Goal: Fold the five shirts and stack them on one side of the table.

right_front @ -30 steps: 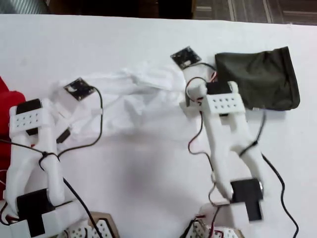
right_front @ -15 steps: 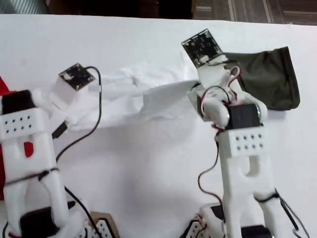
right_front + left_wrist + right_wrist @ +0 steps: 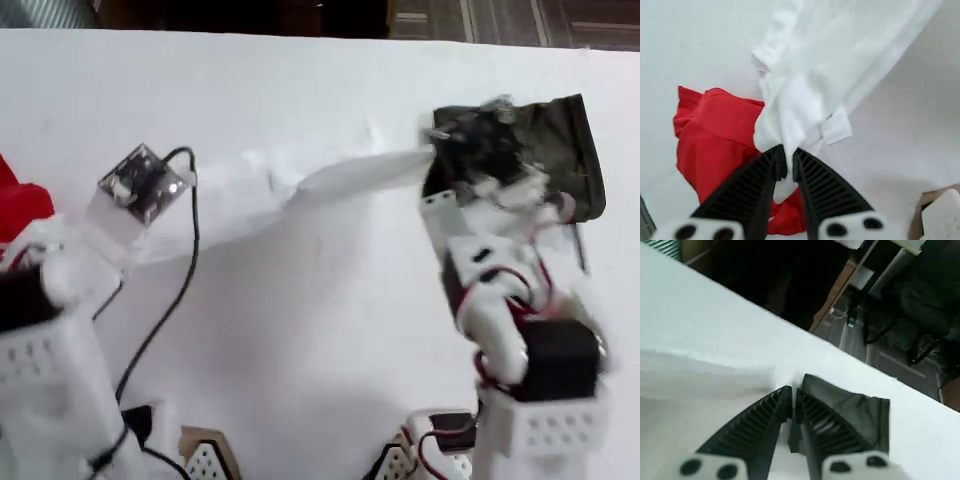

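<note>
In the high view, the white shirt (image 3: 300, 185) is seen stretched as a thin, creased band over the white table (image 3: 300, 70), between the left arm (image 3: 50, 370) and the right arm (image 3: 470, 270). A crumpled red shirt (image 3: 25, 205) lies at the table's left edge, and a folded dark olive shirt (image 3: 560, 160), roughly rectangular, lies on the right. In the left wrist view, the left gripper (image 3: 788, 162) is shown with its black ribbed fingers pressed nearly together, a bunched fold of the soft white cloth pinched between them above the red shirt. In the right wrist view, the right gripper (image 3: 792, 399) is closed to a thin slit just right of the white shirt's end, beside the olive shirt
</note>
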